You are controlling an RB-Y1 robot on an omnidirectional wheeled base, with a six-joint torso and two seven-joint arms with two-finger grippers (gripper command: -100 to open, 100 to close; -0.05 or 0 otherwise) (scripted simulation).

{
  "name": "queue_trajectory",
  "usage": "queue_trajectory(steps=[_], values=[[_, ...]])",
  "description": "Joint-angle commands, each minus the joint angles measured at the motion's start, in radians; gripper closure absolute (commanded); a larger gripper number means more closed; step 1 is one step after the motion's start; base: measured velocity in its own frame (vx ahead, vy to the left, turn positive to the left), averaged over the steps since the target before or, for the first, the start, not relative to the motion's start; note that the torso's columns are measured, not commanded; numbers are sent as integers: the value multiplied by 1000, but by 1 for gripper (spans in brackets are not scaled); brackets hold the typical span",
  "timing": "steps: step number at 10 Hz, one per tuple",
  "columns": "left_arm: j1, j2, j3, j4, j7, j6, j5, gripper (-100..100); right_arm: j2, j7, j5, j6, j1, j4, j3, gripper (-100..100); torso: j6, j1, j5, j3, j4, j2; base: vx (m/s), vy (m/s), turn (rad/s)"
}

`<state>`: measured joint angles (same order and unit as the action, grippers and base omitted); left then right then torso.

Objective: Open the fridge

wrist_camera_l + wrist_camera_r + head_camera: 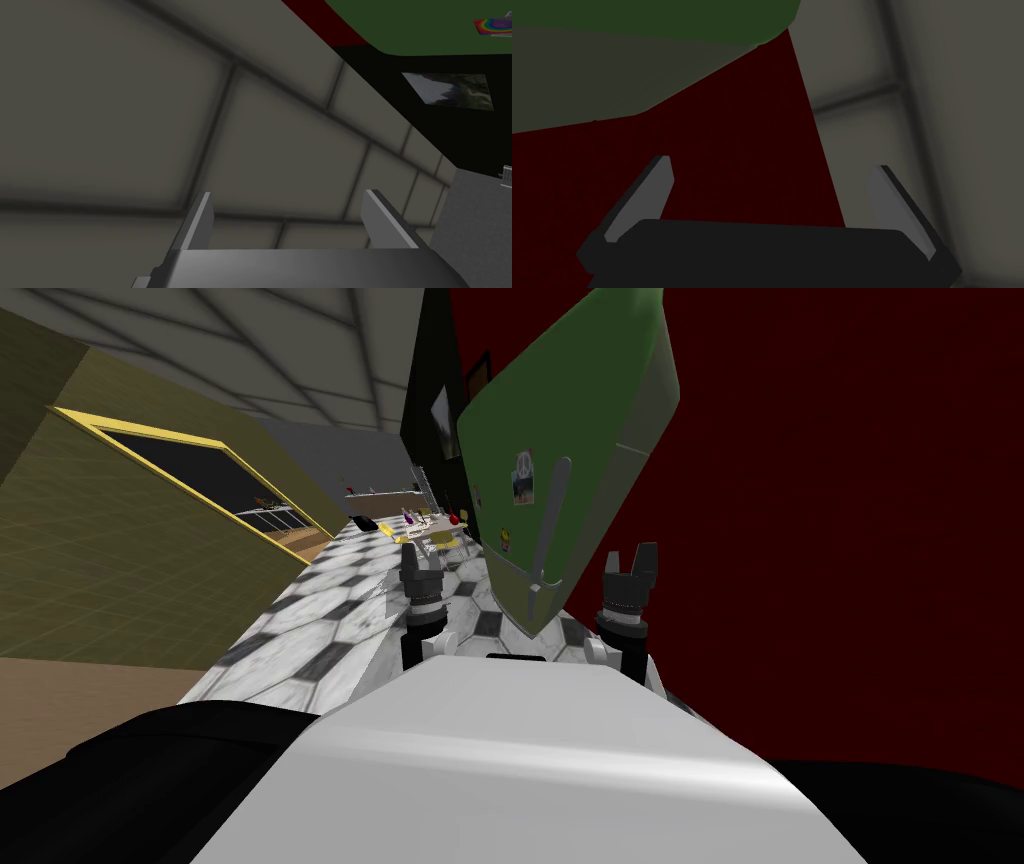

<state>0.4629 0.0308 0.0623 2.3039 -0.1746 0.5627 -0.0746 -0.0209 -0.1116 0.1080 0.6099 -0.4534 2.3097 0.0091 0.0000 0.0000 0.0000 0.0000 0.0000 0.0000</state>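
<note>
A green fridge (560, 418) with its door shut stands just ahead of me against the red wall. A long grey handle (548, 528) runs down the door, with stickers (522, 478) beside it. My left gripper (413, 556) is raised to the left of the fridge, and my right gripper (630, 556) is raised to its right, so the handle lies between them. Neither touches the fridge. In the left wrist view the left gripper (289, 197) is open and empty, with a corner of the fridge (425, 25) beyond. The right gripper (773, 165) is open below the fridge's top (637, 20).
A dark red wall (850, 538) closes off the right side. A hexagon-tiled floor (330, 618) runs away on the left towards a table with yellow chairs (430, 528) and a counter (380, 500). An olive wall with a yellow-framed opening (200, 478) lines the far left.
</note>
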Motion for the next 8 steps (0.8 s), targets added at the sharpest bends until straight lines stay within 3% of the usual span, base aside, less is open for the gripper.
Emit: queue_trajectory(steps=[1, 8], values=[[0, 0, 0, 0, 0, 0, 0, 0, 0, 0, 0, 0, 0, 0, 0, 0, 0, 0, 0, -82, 41, 40, 0, 0, 0], [0, 0, 0, 0, 0, 0, 0, 0, 0, 0, 0, 0, 0, 0, 0, 0, 0, 0, 0, -1087, 544, 544, 0, 0, 0]])
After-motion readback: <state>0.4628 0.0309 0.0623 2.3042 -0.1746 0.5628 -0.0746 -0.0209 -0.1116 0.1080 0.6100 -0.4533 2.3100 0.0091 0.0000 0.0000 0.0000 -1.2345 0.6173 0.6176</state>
